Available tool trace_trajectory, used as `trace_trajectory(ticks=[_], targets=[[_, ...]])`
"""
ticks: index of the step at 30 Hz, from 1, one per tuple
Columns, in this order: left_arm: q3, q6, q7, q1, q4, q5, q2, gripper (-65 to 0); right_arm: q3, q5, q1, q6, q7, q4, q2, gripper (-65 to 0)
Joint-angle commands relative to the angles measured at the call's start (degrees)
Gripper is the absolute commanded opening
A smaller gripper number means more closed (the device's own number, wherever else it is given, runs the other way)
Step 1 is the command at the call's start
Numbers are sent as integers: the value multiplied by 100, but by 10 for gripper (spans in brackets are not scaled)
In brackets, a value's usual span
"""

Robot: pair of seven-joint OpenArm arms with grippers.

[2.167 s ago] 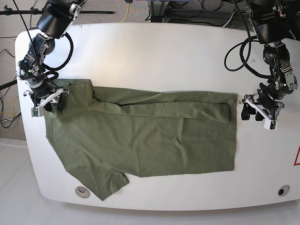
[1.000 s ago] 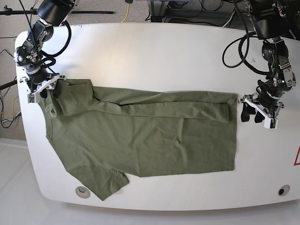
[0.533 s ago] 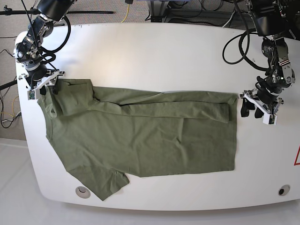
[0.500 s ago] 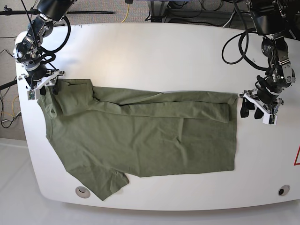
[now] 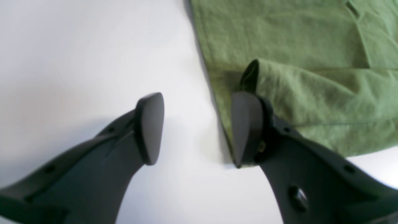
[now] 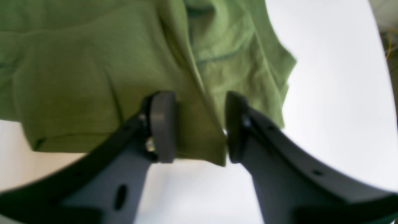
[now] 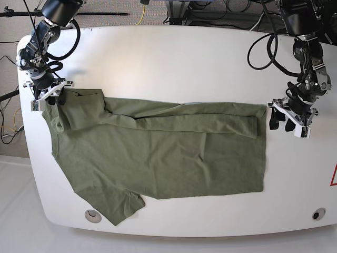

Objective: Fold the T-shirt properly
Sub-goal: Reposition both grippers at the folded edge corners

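The olive-green T-shirt (image 7: 158,153) lies flat across the white table, its far long edge folded over. My right gripper (image 7: 50,97) is at the shirt's far left corner. In the right wrist view its jaws (image 6: 199,124) stand either side of a raised fold of the T-shirt (image 6: 77,77), with a gap still showing between them. My left gripper (image 7: 281,121) is at the shirt's far right corner. Seen from the left wrist, it (image 5: 197,127) is open over bare table, one finger (image 5: 245,127) hovering above the T-shirt's (image 5: 295,46) edge.
The table (image 7: 184,58) has rounded corners, with a round hole (image 7: 92,214) near the front left and another (image 7: 317,214) near the front right. A red mark (image 7: 334,176) sits at the right edge. Cables hang behind the far edge.
My right gripper has shifted a little toward the far edge at the shirt's corner and its jaws have narrowed. My left gripper has edged slightly farther back. The shirt lies as before.
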Motion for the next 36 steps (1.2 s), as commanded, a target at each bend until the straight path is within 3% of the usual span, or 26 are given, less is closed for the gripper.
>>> trace_trajectory(ticks=[1,2,12,22,30,36], targets=[[-48,-3,-111,-106,56,-75,-95,-328,3,142,86,6,152,88,122,-621],[-48,2,-115,-117,35,-94,-100,-328,-17,111,68,6,165,126,104,-650],[23,-22,-165,-159,-290,43,-70,-324,16,116,39,6,126,310,69,-650],[156,8,-150,-182,-392,48,-84,-318,32,92,47,6,216,28,64,-394],[188,6,-139,-156,-285,39,-89,-316,17,109,198,6,359,-600,96,-436],[98,2,-137,-111,-261,100,-59,-315,-143,114,390,6,198,-801,83,-553]])
